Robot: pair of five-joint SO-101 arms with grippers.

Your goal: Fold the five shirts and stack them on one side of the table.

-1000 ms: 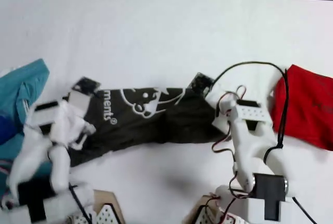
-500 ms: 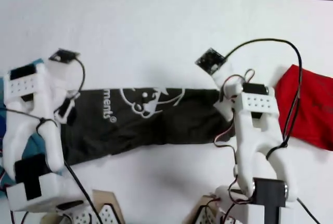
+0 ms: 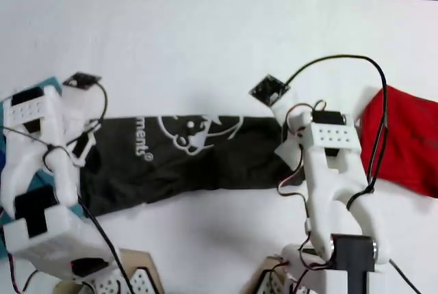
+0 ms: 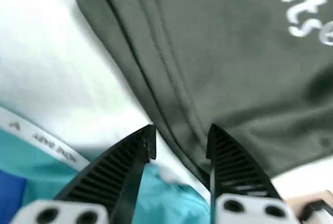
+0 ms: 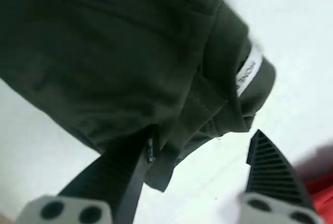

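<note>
The dark shirt is lying on the bench as a long, narrow band, already gathered lengthwise. Its long axis is running across the bench from one arm to the other, printed side up. The left gripper is hovering just over the band's left end. Its jaws are standing apart, and the layered edge of the cloth is passing between them without being pinched. The right gripper is sitting over the opposite end, where the collar with its white label is bunching up. Its jaws are also spread wide, and the fold of dark cloth is lying under and between them. So each arm is facing its own end of the shirt, and neither is nearer to the middle. Any coming fold will likely be turning on that axis, with one end being carried along the band toward the other. Beyond the shirt, a teal shirt is lying just beside the left end, close enough to be caught by mistake. A red shirt is resting near the right arm at the bench's edge.
</note>
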